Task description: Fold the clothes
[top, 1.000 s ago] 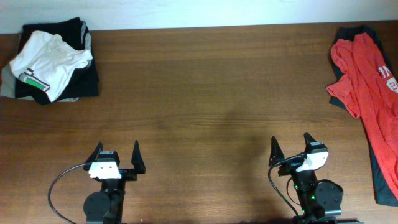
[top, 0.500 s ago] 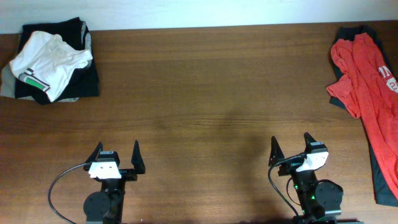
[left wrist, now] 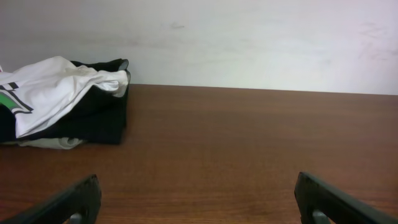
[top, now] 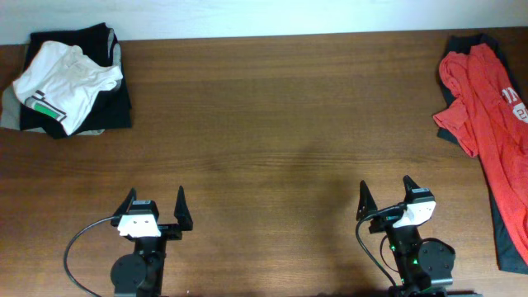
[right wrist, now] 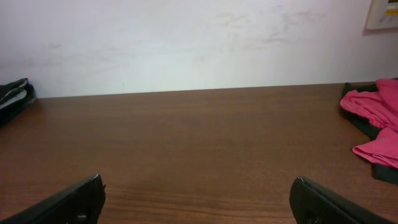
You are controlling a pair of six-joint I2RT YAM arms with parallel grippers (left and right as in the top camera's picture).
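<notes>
A white T-shirt (top: pixel 64 81) lies as a folded bundle with a green-and-black label on top of a pile of dark clothes at the table's far left corner. It also shows in the left wrist view (left wrist: pixel 53 90). My left gripper (top: pixel 154 205) is open and empty near the front edge, far from the bundle. My right gripper (top: pixel 384 193) is open and empty near the front edge on the right. Both wrist views show spread fingers over bare wood, the left (left wrist: pixel 198 196) and the right (right wrist: pixel 198 196).
A black folded garment (top: pixel 99 103) lies under the white bundle with a grey piece beneath. A red T-shirt (top: pixel 487 107) with white print lies crumpled over dark fabric at the far right edge, also in the right wrist view (right wrist: pixel 376 112). A white wall bounds the back.
</notes>
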